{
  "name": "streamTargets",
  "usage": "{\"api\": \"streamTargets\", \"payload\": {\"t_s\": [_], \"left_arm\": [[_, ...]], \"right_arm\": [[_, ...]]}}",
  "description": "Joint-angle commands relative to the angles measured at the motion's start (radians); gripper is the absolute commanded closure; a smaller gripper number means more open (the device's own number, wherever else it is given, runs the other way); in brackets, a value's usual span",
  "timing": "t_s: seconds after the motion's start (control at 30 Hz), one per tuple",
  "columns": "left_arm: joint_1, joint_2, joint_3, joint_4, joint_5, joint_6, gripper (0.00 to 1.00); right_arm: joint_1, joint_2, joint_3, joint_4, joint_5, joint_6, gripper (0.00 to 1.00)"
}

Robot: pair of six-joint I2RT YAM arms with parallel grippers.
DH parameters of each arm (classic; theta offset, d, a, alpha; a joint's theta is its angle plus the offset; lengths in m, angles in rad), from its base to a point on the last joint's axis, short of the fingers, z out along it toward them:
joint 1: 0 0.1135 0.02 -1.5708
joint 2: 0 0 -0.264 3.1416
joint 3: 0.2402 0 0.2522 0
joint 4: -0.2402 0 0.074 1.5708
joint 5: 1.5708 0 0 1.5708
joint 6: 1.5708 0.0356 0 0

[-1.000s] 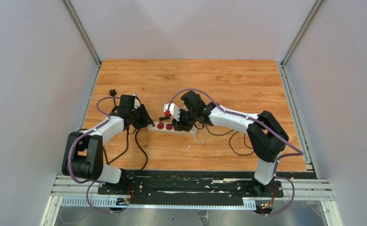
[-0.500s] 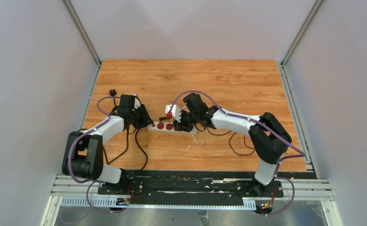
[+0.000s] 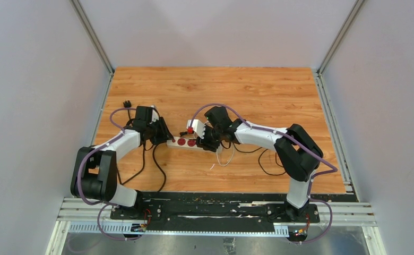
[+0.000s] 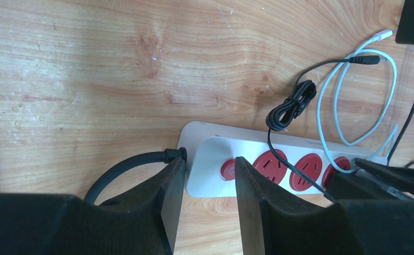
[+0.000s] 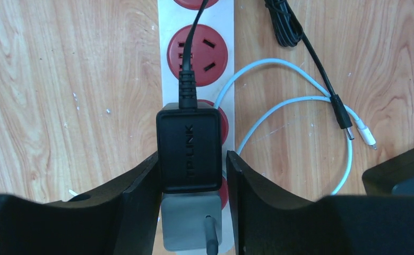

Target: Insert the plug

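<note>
A white power strip [image 3: 186, 142] with red sockets lies on the wooden table. In the right wrist view a black TP-LINK plug [image 5: 189, 151] stands on the strip [image 5: 165, 64], on the socket next to a grey-white adapter [image 5: 189, 226]. My right gripper [image 5: 192, 159] stands around the black plug. Its left finger touches the plug and a thin gap shows at the right finger. My left gripper [image 4: 207, 196] is open over the strip's cable end [image 4: 210, 154], beside the red switch. The plug's prongs are hidden.
A coiled black lead [image 4: 292, 106] and a looped white cable [image 4: 343, 106] lie just beyond the strip. Two red sockets are free, crossed by the plug's cord. The strip's thick black cable [image 4: 125, 170] curves off at the left. A white block [image 3: 196, 126] shows by the right wrist.
My right gripper has shifted slightly nearer and down onto the strip, and its elbow has swung left. The left arm has not moved.
</note>
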Motion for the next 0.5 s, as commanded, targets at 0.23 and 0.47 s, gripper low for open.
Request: {"api": "streamTargets", "payload": {"t_s": [0.23, 0.47], "left_arm": [[-0.010, 0.076, 0.011, 0.044, 0.027, 0.024, 0.57], [-0.010, 0.085, 0.020, 0.040, 0.032, 0.031, 0.56]], "right_arm": [[-0.009, 0.012, 0.080, -0.057, -0.019, 0.027, 0.32], [-0.009, -0.033, 0.135, -0.031, -0.105, 0.045, 0.06]]}}
